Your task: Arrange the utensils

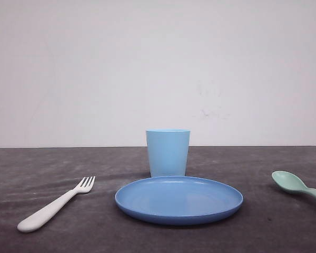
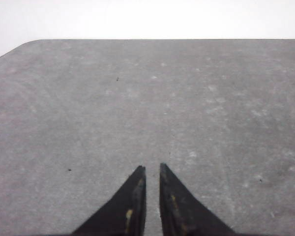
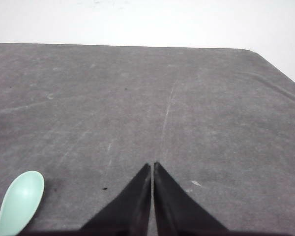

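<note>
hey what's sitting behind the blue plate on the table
The light blue cup stands upright right behind the blue plate. The plate's far rim covers the cup's base, so whether they touch can't be told.

**Black wedge fingers, worn on one side**

The left tool (image 2: 152, 169) shows as two flat black fingers, each a long wedge that is broad at the base and narrows to a sharp tip. Along the inner edges of these fingers (image 2: 132, 206) run yellowish-brown scuffs and flecks where the black finish looks rubbed away; the surface there is dull and slightly rough.

The right tool (image 3: 152, 166) has the same form: two matte black, pointed wedges with straight inner edges. Its fingers (image 3: 174, 211) look cleaner, an even black without the yellowish marks. No cables, screws or printed markings can be made out on either.
</note>
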Motion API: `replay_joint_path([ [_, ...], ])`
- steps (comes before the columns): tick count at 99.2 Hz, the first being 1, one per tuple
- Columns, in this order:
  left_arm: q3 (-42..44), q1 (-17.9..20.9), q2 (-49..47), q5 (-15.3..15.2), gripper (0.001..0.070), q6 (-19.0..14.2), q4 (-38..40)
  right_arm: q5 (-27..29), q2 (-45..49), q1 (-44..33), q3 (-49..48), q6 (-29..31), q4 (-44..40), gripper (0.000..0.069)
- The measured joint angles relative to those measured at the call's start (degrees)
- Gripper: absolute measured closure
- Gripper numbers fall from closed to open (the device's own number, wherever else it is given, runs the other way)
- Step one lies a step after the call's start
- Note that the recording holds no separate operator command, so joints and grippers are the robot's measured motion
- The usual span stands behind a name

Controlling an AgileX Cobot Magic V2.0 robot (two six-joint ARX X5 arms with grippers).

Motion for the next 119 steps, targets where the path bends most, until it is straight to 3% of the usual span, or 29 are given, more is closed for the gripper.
replay_joint_path([
  [16,0.0,0.0,0.0,0.0,0.0684,-7.2,0.0,-3.7,0.0,0.0,0.0,6.4,0.0,0.0684],
  [46,-0.6,0.0,0.0,0.1,0.0684,-13.7,2.1,-5.7,0.0,0.0,0.0,15.1,1.3,0.0684],
  [68,1.4,0.0,1.5,5.7,0.0684,-18.0,-1.9,-6.8,1.4,0.0,4.3,20.1,-4.4,0.0684],
  [93,18.5,0.0,15.6,7.8,0.0684,-17.3,-7.5,-7.5,16.1,0.0,22.8,18.1,-7.6,0.0684],
  [119,39.1,-1.8,33.4,9.0,0.0684,-10.8,-17.4,-9.0,34.4,1.4,42.8,8.9,-23.2,0.0684],
])
